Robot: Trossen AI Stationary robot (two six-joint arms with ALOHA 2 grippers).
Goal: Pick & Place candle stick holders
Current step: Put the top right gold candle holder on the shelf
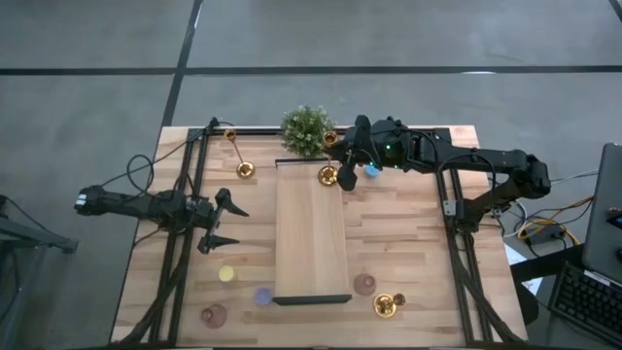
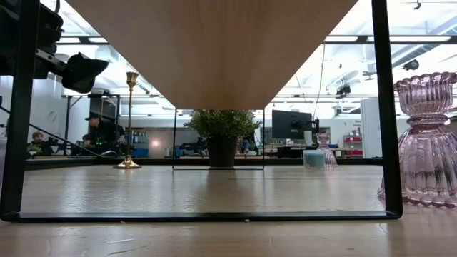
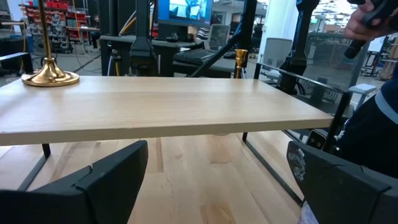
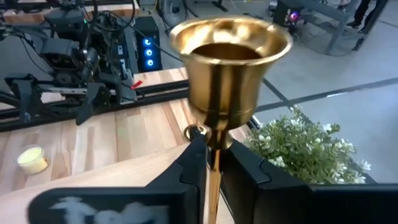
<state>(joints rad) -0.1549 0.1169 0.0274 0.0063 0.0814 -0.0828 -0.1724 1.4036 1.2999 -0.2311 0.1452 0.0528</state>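
Observation:
A gold candle stick holder (image 1: 329, 175) stands at the far right corner of the raised wooden board (image 1: 311, 233). My right gripper (image 1: 342, 157) is shut on it, below its cup (image 4: 230, 56). A second gold holder (image 1: 240, 160) stands on its round base on the table at the far left. A third (image 1: 387, 304) is at the near right. Pinkish glass holders (image 1: 364, 284) (image 1: 214, 314), a yellow one (image 1: 226, 274), a purple one (image 1: 262, 296) and a blue one (image 1: 370, 170) sit on the table. My left gripper (image 1: 225, 222) waits open at the board's left. My right gripper pinches the gold holder's thin stem (image 4: 212, 163) just under the cup, one finger on each side. The fingers come from the table's right, slanting a little downward, and lie across the stem. The holder stands upright with its round base (image 3: 50, 78) on the board.
A bushy green plant (image 1: 306, 129) stands behind the board's far edge, close to my right gripper. Black frame rails (image 1: 190, 224) (image 1: 457, 243) run along both sides of the table. A large pink glass holder (image 2: 428, 143) looms at the near right.

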